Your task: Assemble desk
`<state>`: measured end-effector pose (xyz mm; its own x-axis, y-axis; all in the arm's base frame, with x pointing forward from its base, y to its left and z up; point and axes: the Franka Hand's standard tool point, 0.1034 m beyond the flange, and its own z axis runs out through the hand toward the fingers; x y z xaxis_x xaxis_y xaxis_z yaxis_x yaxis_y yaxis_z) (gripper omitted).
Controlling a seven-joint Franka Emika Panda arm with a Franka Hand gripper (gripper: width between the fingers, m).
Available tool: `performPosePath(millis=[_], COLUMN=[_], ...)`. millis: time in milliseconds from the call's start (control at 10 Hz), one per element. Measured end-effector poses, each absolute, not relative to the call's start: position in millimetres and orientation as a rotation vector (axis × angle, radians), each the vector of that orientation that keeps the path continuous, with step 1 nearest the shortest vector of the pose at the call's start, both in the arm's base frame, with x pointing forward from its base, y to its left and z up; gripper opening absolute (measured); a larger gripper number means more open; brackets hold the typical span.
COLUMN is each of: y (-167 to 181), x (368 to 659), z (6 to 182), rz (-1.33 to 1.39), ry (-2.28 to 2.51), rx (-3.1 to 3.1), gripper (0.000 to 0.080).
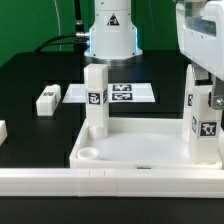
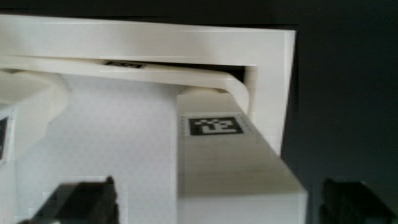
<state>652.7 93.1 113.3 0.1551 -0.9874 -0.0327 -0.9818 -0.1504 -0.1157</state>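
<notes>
Leg (image 2: 151, 140): likely stiff, light, smooth plastic; upright on desk top (image 1: 140, 150), exterior view's right.
Grip: flat opposite faces, above tag (image 2: 217, 125).
Hand (image 2: 214, 205): jaws apart, straddling leg.

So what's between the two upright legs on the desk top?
Just bare desk top, in the exterior view, from that view's left leg to its right leg.

I see a black table (image 1: 30, 75). The white desk top (image 1: 140, 150) lies at its camera-side edge, just beside a white border rail (image 1: 110, 182). The marker board (image 1: 75, 93) lies flat mid-table. One white leg (image 1: 47, 99) lies toward the exterior view's left edge.
</notes>
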Motion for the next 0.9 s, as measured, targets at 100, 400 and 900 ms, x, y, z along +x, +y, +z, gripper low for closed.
performPosePath(millis=[100,400,900], y=[93.6,95.4,96.2], x=[652.3,652.4,654.2], z=[113.2,113.9,115.8], rz=[-0.083,-0.11,-0.155], ry=[1.883,1.48,0.678], rx=[-2.384,-2.683,-3.028], gripper=[0.0643,0.0648,0.0649])
